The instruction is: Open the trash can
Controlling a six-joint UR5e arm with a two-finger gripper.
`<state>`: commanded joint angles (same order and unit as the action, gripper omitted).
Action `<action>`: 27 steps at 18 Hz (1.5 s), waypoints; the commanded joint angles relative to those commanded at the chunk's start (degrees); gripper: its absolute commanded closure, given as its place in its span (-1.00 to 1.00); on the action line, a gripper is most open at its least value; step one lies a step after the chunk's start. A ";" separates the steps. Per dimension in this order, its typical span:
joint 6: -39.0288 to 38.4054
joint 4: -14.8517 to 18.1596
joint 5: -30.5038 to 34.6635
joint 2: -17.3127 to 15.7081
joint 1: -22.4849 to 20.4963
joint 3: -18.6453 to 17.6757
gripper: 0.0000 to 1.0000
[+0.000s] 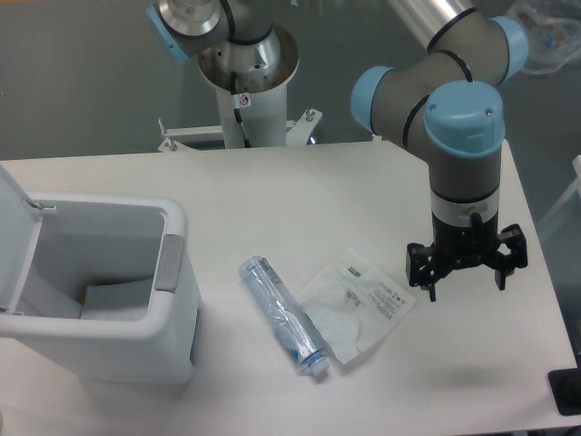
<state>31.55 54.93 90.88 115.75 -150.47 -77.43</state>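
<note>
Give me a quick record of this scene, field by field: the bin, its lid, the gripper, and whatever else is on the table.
trash can: white, left side of table
lid: swung up, bin open
push tab: grey, on right rim
gripper: open, empty, above table's right side
bottle: clear, crushed, lying flat
plastic packet: flat, beside bottle

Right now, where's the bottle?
The bottle lies on the table, middle front in the camera view, between the open trash can and a plastic packet.
</note>
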 joint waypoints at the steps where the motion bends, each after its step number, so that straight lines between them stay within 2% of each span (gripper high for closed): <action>1: 0.00 0.00 -0.09 0.00 0.00 0.00 -1.00; 11: 0.09 -0.09 -0.09 0.00 -0.53 0.35 -1.00; 17: 1.05 -0.26 -0.26 -0.09 -2.90 1.40 -1.00; 22: 7.29 -0.09 -0.53 -0.96 -5.18 1.23 -1.00; 27: 9.66 0.00 -0.44 -1.41 -6.68 0.88 -1.00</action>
<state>41.21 54.93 90.44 114.35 -157.15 -76.55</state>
